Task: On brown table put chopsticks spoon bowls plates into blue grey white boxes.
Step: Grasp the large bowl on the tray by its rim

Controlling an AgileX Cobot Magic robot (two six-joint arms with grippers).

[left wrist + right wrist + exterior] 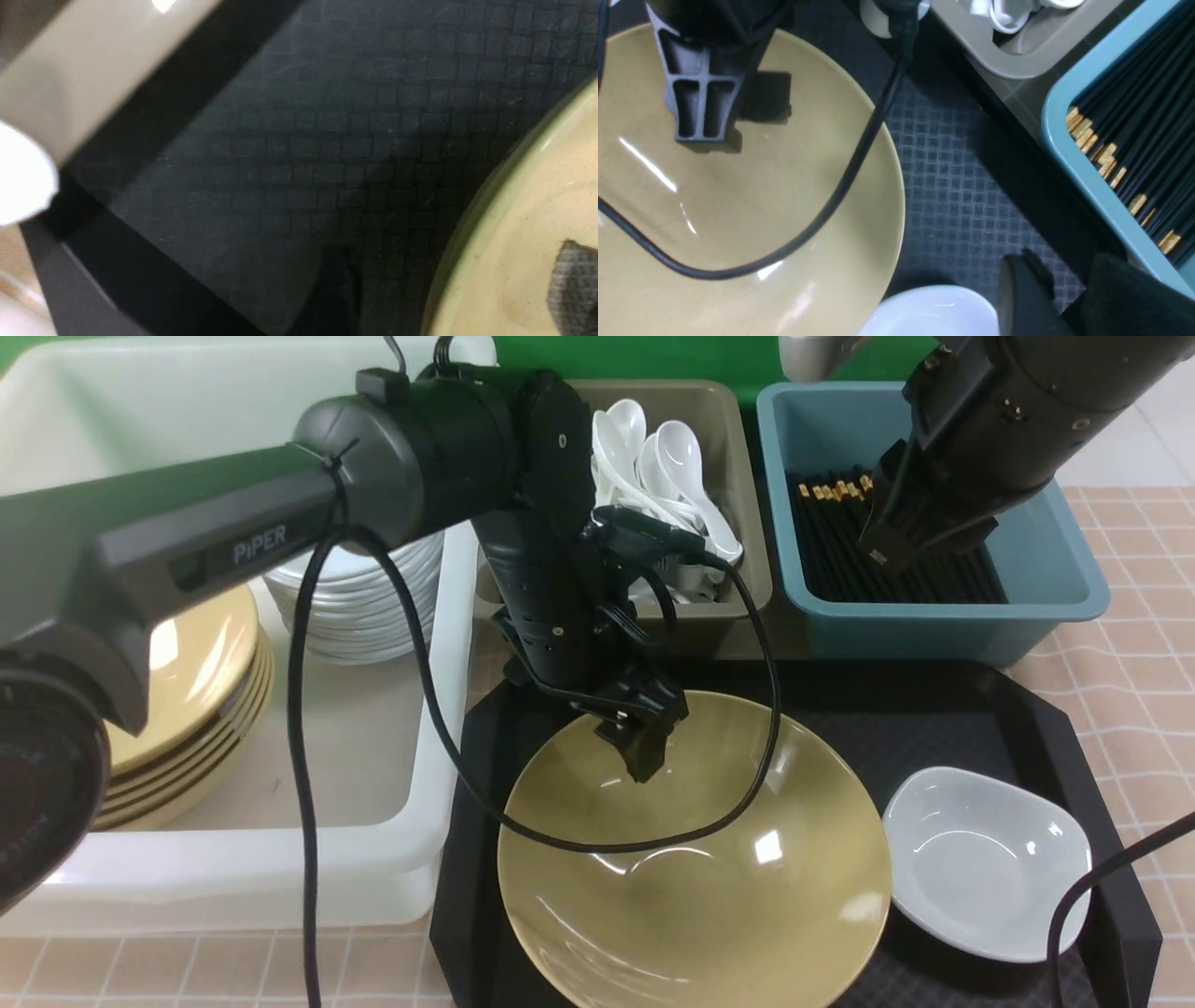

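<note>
Two dishes are waiting on the black tray (1008, 709): one yellow bowl (709, 887) and one white plate (980, 868) just beside it. Most of the sorting is looking done. White box (280, 877) is holding stacked bowls (196, 691) and stacked plates (364, 607). Grey box (738, 439) is holding spoons (672, 467), and blue box (1055, 579) is holding chopsticks (831, 551). Left gripper (644, 756) is sitting at the bowl's far rim, one finger inside; it is opening, not gripping. Right gripper (882, 546) is hovering over the blue box, fingers part shut, empty.
</note>
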